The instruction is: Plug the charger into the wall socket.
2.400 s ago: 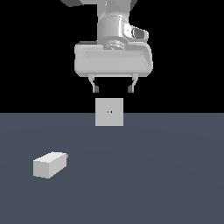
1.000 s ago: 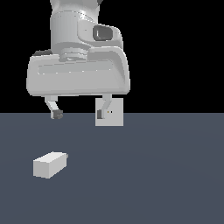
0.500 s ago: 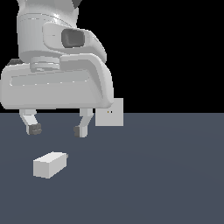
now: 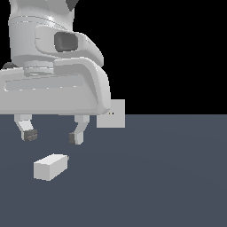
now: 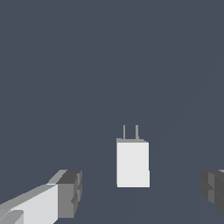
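**Reaching for the charger, nothing gripped yet**

The step in hand looks like the approach to the pickup. The hand (image 4: 53,135) hangs above the desk (image 4: 168,177) with its two fingers spread wide and nothing between them. The charger (image 4: 50,166) lies flat on the desk just below the fingertips, towards the exterior view's left and nearer the camera than the wall socket (image 4: 113,114). The socket stands upright at the far edge of the desk, partly hidden behind the hand's body, well apart from the charger.

The next move probably calls for lowering the hand until the fingers straddle the block, then closing on its long sides. After that the block would have to be lifted, its pins turned towards the plate, and the pins lined up with the two small holes.

The wrist view adds what the exterior view lacks: the charger (image 5: 132,162) has two thin pins at one end, and it sits between the two fingers (image 5: 70,193), closer to neither by much. The exterior view alone shows the socket and how high the hand is above the block; the wrist view does not show the socket at all.
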Robot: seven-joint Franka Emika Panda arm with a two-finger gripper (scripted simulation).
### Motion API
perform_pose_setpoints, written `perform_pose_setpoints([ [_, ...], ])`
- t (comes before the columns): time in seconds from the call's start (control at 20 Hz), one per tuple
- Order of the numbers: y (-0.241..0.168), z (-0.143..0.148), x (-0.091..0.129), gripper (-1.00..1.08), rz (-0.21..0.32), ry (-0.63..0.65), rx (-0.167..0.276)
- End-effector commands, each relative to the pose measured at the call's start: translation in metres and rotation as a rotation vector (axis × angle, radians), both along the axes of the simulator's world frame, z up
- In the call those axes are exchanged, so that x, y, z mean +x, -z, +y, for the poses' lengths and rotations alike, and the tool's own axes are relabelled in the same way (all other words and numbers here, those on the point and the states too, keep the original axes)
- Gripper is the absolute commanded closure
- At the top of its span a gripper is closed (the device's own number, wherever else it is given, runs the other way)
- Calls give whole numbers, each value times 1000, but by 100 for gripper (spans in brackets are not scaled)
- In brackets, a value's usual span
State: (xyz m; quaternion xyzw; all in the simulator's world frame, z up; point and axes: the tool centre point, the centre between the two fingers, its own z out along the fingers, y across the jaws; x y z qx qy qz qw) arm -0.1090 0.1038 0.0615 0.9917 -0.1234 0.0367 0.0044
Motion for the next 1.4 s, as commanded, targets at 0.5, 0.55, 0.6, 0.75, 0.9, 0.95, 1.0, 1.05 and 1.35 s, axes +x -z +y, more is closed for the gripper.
perform_pose_setpoints([
  [0.5,41,0,-1,-92,0,2,0],
  [0.55,44,0,-1,-92,0,2,0],
  [0.6,46,0,-1,-92,0,2,0],
  [0.75,49,0,0,-92,-1,3,-1],
  [0.9,50,0,0,108,-1,3,-1],
  [0.95,50,0,0,108,-1,3,-1],
  [1.0,50,0,0,108,-1,3,-1],
  [1.05,50,0,0,108,-1,3,-1],
  [1.35,49,0,-1,108,-1,3,-1],
])
